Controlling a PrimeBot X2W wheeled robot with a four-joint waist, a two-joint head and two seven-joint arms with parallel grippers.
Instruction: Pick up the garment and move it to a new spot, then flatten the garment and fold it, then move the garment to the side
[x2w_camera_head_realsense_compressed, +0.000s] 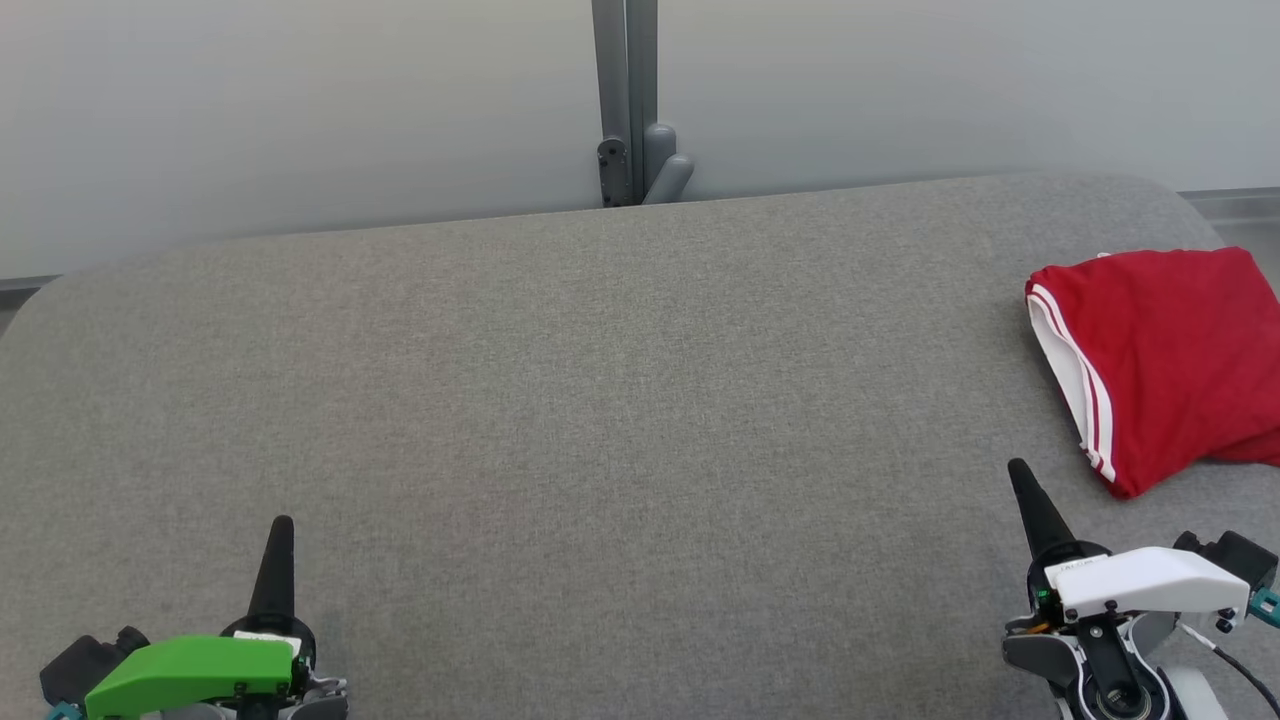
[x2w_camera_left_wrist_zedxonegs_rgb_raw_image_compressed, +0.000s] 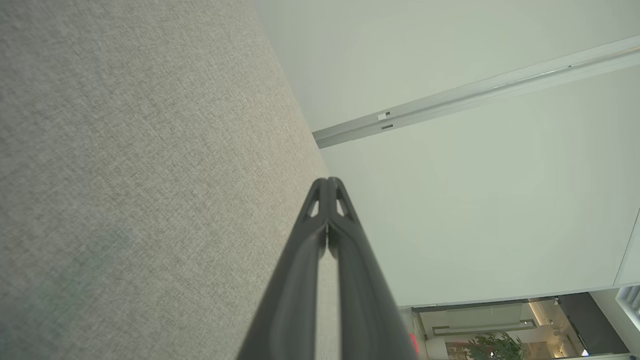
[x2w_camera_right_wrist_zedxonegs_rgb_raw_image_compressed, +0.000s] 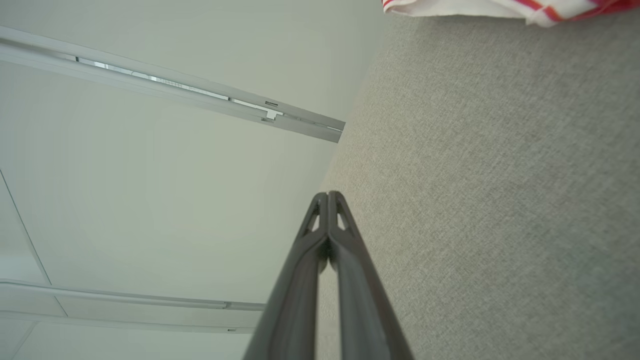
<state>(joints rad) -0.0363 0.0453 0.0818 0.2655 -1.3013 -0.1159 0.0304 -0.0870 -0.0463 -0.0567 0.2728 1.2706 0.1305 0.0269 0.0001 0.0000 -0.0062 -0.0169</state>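
**Head view.** We look down on a grey fabric surface with rounded far corners. It is set against a pale wall divided by a grey post. The garment, red with white stripes along one hem, lies folded over at the far right of the surface. Its right side is cut off by the frame edge. It rests flat on the fabric, free of both arms. The left jaws rise from the lower left, above a green cover. The right jaws rise from the lower right, beside a white cover. Each pair is pressed together into a single dark point and grips nothing. The right jaws stand near the garment's near corner but apart from it. The left jaws stand well apart from it, across the middle of the surface.

**Left wrist view.** We see the two fingers meeting at their tips, with grey fabric on one side and the wall on the other.

**Right wrist view.** Here too the fingers meet at their tips. We find the garment's striped hem at the top edge, lying on the fabric ahead of the tips and apart from them.
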